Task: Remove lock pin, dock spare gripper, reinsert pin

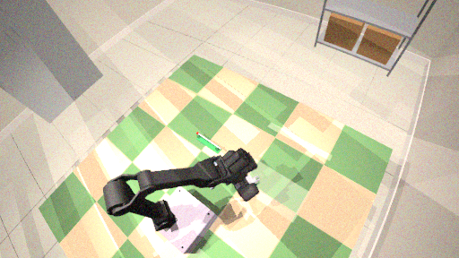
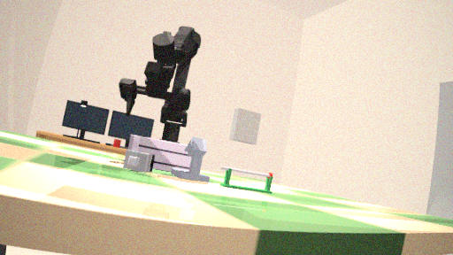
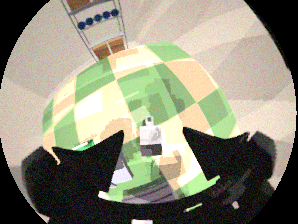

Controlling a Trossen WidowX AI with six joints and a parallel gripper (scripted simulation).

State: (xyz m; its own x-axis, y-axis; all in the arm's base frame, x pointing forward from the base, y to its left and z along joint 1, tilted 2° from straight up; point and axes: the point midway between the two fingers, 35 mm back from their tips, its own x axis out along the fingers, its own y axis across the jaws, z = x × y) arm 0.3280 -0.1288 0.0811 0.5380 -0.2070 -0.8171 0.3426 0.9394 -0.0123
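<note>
Holding black parallel-jaw gripper (image 1: 250, 184) (image 2: 129, 111) (image 3: 153, 131) wide, empty, prob. to straddle pale-grey block (image 1: 252, 179) (image 2: 138, 161) (image 3: 150, 134), inboard of green-and-tan chequered table's (image 1: 381, 172) (image 2: 133, 217) (image 3: 225, 112) R edge, top view.

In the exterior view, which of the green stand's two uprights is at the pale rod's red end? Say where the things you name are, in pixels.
The right-hand upright (image 2: 268, 183): the red tip (image 1: 197, 133) (image 2: 270, 175) is there. The left-hand upright (image 2: 227, 177) meets only pale rod (image 1: 209, 141) (image 2: 249, 172).
</note>
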